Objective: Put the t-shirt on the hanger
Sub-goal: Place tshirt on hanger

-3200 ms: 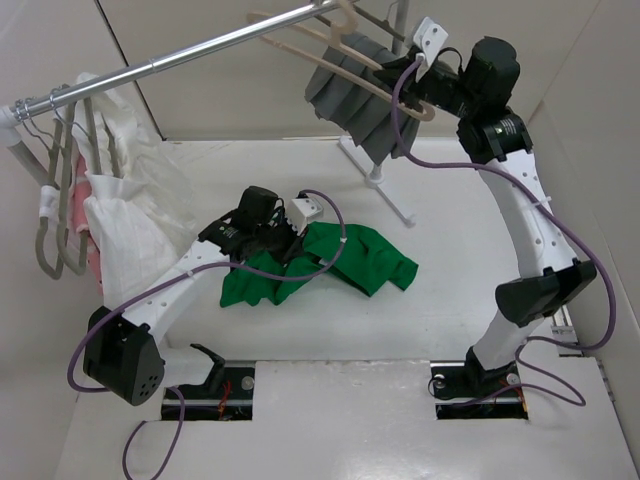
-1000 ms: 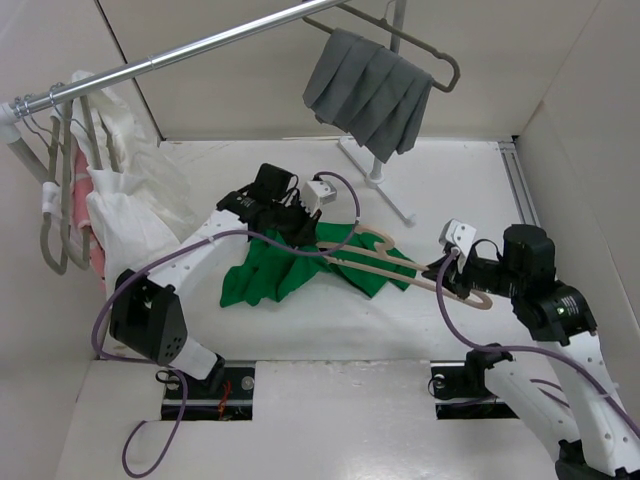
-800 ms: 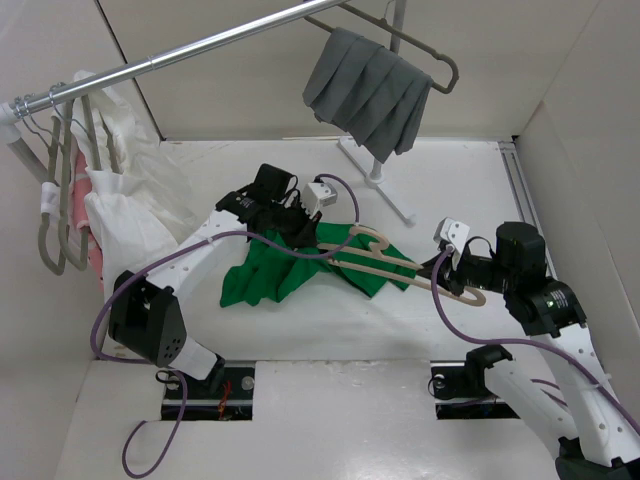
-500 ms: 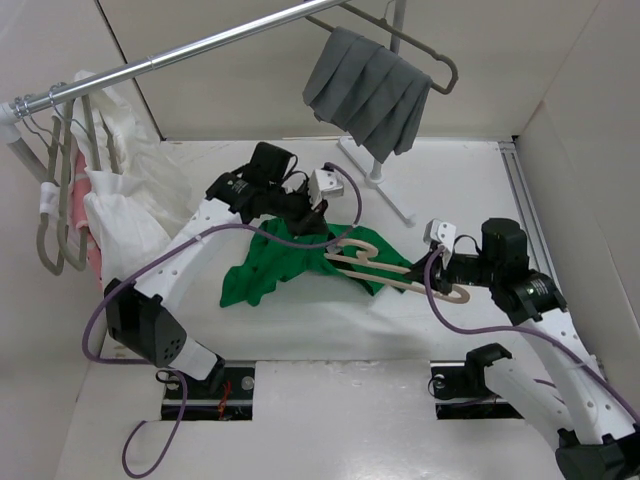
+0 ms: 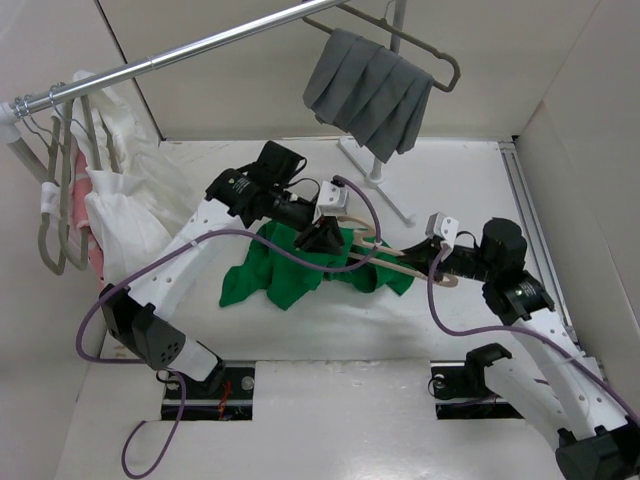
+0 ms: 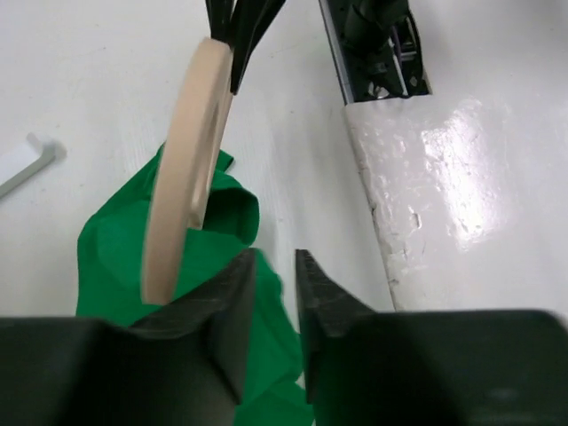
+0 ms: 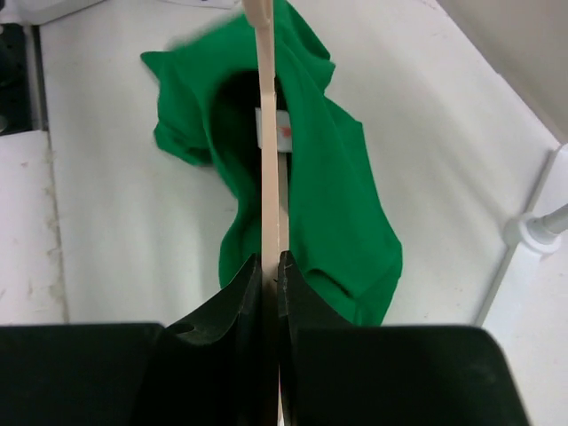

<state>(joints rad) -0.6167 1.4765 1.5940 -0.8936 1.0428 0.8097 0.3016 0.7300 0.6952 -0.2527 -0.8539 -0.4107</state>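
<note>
The bright green t-shirt [image 5: 275, 275] lies crumpled on the white table. My left gripper [image 5: 325, 238] is opening above it; the green cloth [image 6: 115, 266] lies beyond the jaws in the left wrist view, where the gripper [image 6: 275, 271] points toward the right arm. My right gripper [image 5: 441, 263] is shut on the cream hanger [image 5: 385, 258] near a rounded end. The hanger reaches left over the shirt, its far end by my left gripper. In the right wrist view the hanger [image 7: 266, 133] runs edge-on from the gripper [image 7: 271, 262] into the t-shirt [image 7: 333, 177] opening.
A metal rail [image 5: 200, 45] crosses the back, with white garments [image 5: 120, 200] and grey hangers [image 5: 50, 220] at the left. A grey pleated cloth [image 5: 370, 90] hangs at the back middle. The rack's foot [image 5: 378, 180] stands behind the shirt. Walls close in both sides.
My right arm brought the hanger down from the rail and moved it over the shirt. My left gripper rose and shifted right to meet the hanger's end.
</note>
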